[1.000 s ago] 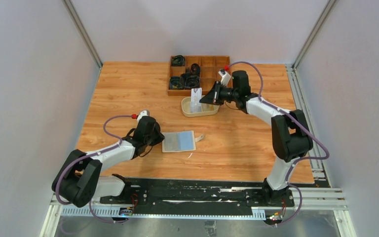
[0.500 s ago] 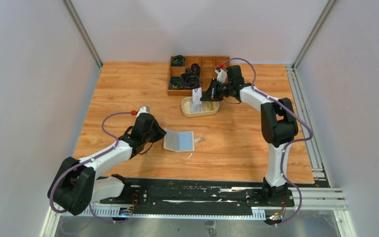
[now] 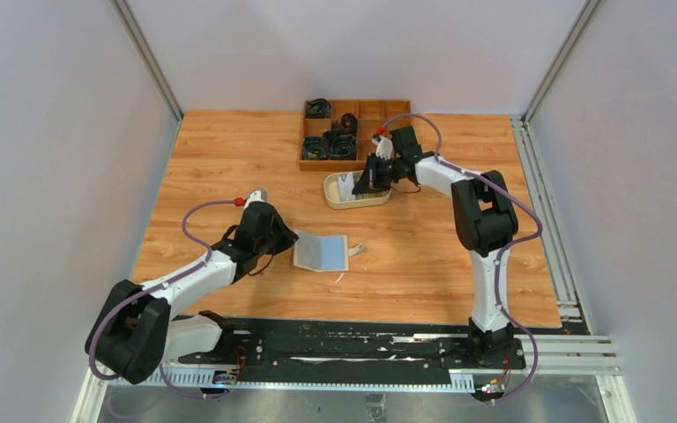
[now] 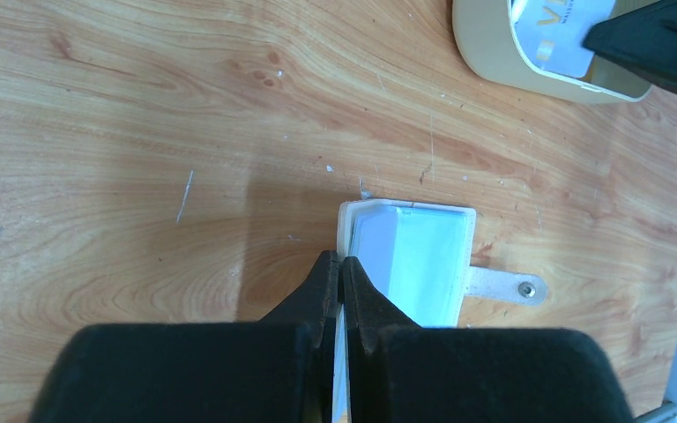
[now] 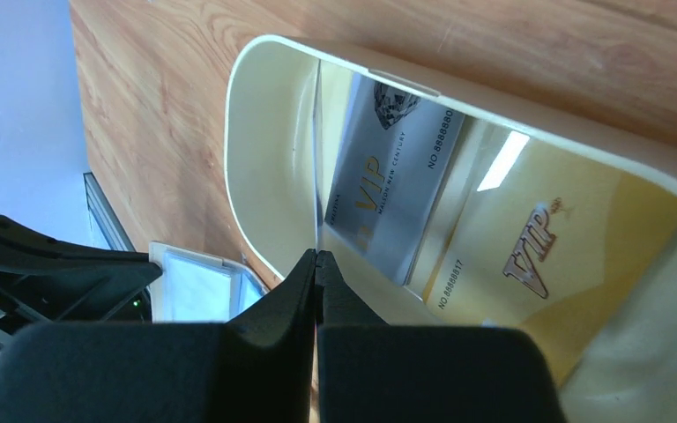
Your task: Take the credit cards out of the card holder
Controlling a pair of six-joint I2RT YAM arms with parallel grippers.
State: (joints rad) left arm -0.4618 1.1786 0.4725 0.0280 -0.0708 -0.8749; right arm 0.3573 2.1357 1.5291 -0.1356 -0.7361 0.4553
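My right gripper (image 5: pixel 316 257) pinches a card (image 5: pixel 316 150) edge-on inside the far dish (image 5: pixel 251 150), its long axis running straight out from the tips. My left gripper (image 4: pixel 342 264) clamps the holder (image 4: pixel 419 256) by its left edge, near the back corner.

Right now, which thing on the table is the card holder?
On the wooden table, look near the front, beside the left gripper. The card holder lies open there: flat, beige, with a side tab, unlike the cream dish farther back.
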